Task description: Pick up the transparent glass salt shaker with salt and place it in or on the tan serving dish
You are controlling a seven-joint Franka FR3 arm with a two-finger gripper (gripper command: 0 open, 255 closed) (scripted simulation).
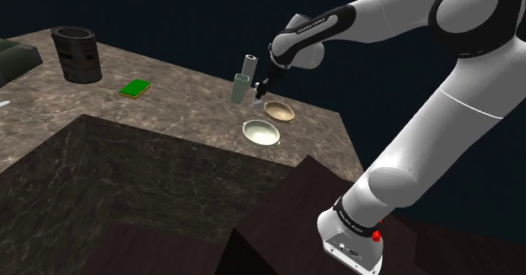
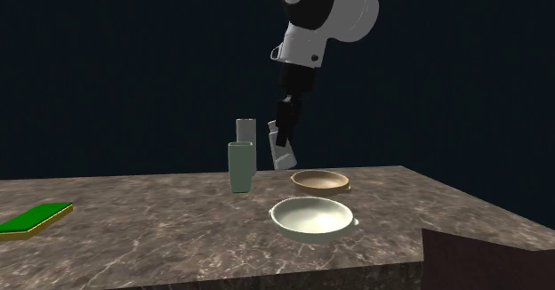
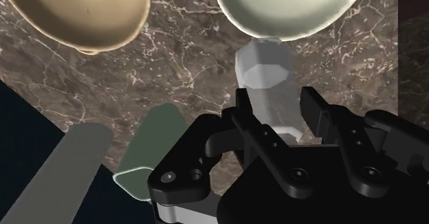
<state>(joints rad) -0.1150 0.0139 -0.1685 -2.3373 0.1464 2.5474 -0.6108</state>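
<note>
Because the gripper (image 3: 278, 113) pinches the clear salt shaker (image 3: 262, 68) between its two black fingers, I judge the pick-up done and the carry to the tan serving dish (image 3: 82, 9) to be the step in hand. The shaker hangs tilted in the grasp and appears to be just clear of the marbled counter (image 2: 133, 213). It is close beside the grey-green cup (image 2: 240, 166) and near the dish, but not yet over it. The next move calls for a short sideways travel to bring it above the tan dish rather than the pale bowl (image 2: 311, 217) lying just beside that. After that comes a lowering and a spreading of the fingers, and since the shaker leans, it could topple on release. The wrist view makes the clasp itself plain, with fingers against the shaker's sides and its faceted far end near the pale bowl's rim. The second exterior view gives what that one cannot: the shaker's lean and its height above the counter. The shoulder view adds the wider counter, where a tall grey cylinder (image 1: 250, 62) stands behind the cup. A green flat block (image 1: 134, 88) and a dark canister (image 1: 76, 54) lie well apart.
</note>
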